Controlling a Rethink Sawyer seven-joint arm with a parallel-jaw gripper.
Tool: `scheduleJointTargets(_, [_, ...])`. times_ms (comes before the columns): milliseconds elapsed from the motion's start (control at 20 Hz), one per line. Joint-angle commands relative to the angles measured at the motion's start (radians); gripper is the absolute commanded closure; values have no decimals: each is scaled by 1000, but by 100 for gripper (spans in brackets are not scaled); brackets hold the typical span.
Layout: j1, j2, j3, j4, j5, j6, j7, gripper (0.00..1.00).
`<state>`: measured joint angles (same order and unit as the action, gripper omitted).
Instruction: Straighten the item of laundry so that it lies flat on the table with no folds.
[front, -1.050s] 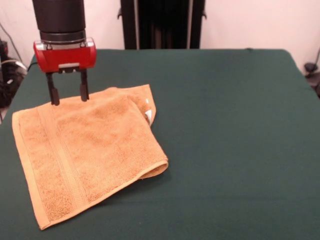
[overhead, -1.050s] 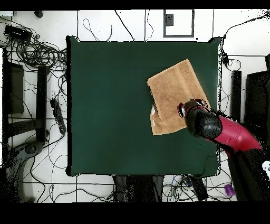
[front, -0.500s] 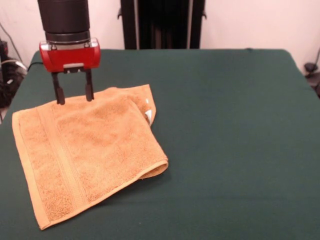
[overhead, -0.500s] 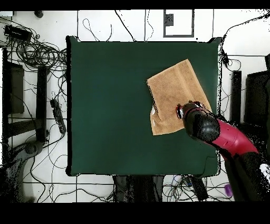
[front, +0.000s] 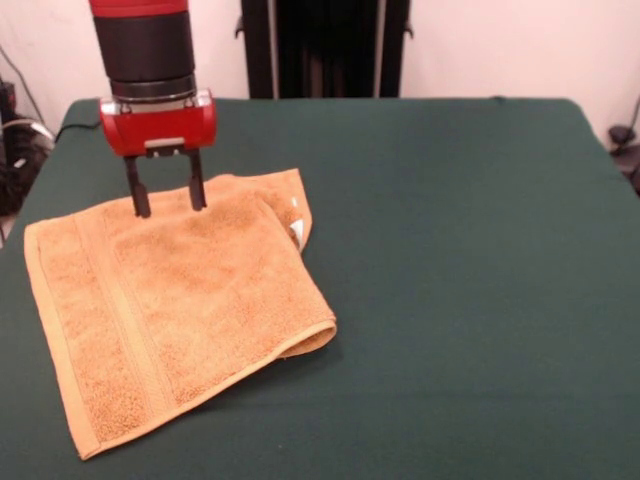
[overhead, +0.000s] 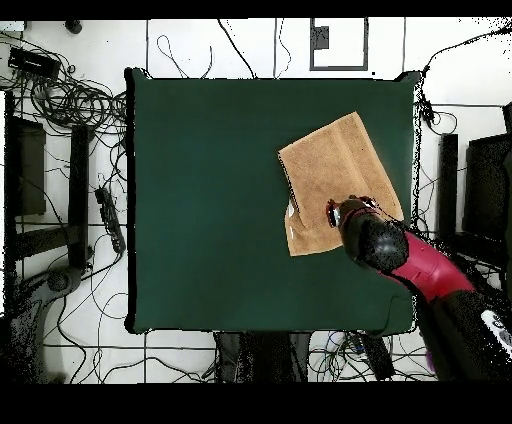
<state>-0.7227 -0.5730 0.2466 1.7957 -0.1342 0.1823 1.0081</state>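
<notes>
Clearly, the task is judged only partly done: the small square orange-tan terry towel is seen lying at about eight o'clock in the front view, on the large table covered in dark green cloth, and most of it is spread flat, with its woven border band running smoothly near the left hem. At the towel's four o'clock side, however, a doubled edge is noted, where an upper layer is laid over a lower one, and the rounded fold stands slightly proud of the cloth. Farther back, at about two o'clock on the towel, a turned-over corner is seen, with a small white tag loop exposed just beside it. These folds are judged still to be opened out before the towel could be called flat. Farthest from the camera, at roughly eleven o'clock on the towel, the red and black gripper is held upright over the far hem. Its two dark fingers are spread apart, with a clear gap between them, and nothing is clasped. The fingertips are seen well above the pile near that hem; the fabric is not touched. From overhead, the gripper is placed over the towel's edge nearest the robot.
</notes>
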Motion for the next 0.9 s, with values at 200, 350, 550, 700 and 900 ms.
scheduleJointTargets(200, [122, 6, -34, 158, 112, -78, 380, 0])
scheduleJointTargets(350, [147, 3, -45, 173, 143, -97, 396, 0])
scheduleJointTargets(550, [192, 2, -53, 208, 199, -144, 437, 0])
scheduleJointTargets(700, [213, 7, -41, 249, 236, -209, 478, 0])
scheduleJointTargets(900, [240, 14, -32, 256, 259, -230, 507, 0])
